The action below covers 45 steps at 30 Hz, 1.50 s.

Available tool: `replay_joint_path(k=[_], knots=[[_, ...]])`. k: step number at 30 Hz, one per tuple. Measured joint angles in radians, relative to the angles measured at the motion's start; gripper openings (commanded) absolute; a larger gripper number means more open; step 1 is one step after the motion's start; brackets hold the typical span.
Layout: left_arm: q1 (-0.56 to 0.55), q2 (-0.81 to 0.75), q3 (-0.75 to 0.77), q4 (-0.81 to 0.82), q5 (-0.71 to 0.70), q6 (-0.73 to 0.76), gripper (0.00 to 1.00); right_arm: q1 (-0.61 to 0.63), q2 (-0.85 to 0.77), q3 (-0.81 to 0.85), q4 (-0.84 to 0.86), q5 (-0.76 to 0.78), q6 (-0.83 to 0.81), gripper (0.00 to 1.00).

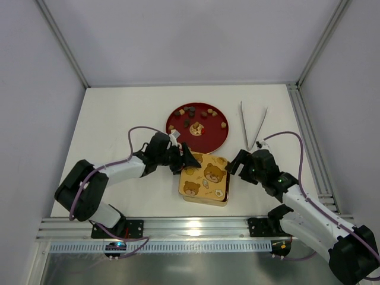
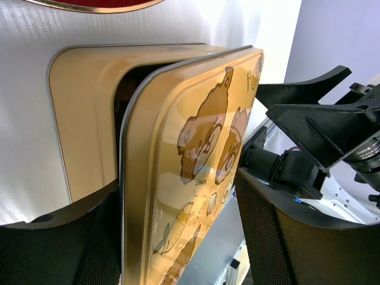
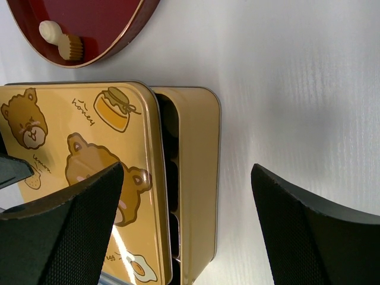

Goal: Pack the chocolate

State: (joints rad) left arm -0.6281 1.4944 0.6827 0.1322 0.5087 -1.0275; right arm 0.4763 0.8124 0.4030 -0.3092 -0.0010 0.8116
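Observation:
The chocolate (image 1: 196,116), several small tan, dark and cream pieces, lies on the red plate (image 1: 214,138); one cream and tan piece shows in the right wrist view (image 3: 61,40). A gold tin (image 1: 223,191) with a bear-printed lid (image 1: 205,175) stands in front of the plate. My left gripper (image 1: 184,159) is part open, with the lid's left edge between its jaws. In the left wrist view the lid (image 2: 196,160) stands tilted up off the base (image 2: 83,119). My right gripper (image 1: 236,164) is open and astride the tin's right wall (image 3: 196,178), touching nothing.
Metal tongs (image 1: 252,123) lie on the table to the right of the plate. The red plate's rim shows at the top of the left wrist view (image 2: 95,6). The aluminium rail (image 1: 190,228) runs along the near edge.

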Motion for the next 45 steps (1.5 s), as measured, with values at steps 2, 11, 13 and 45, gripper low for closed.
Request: replay_joint_path(k=[2,11,13,45], knots=[[0.008,-0.003,0.0,-0.006,0.005,0.008,0.67,0.002,0.0,-0.003,0.003,0.002,0.0,0.88],[0.035,-0.011,0.0,-0.021,0.039,0.02,0.65,0.014,0.013,-0.01,0.011,0.007,0.005,0.88],[0.044,-0.014,0.0,-0.023,0.047,0.022,0.64,0.016,0.013,-0.01,0.012,0.008,0.006,0.88],[0.118,-0.044,0.008,-0.132,0.093,0.078,0.58,0.078,0.052,-0.011,0.06,0.029,0.033,0.87]])
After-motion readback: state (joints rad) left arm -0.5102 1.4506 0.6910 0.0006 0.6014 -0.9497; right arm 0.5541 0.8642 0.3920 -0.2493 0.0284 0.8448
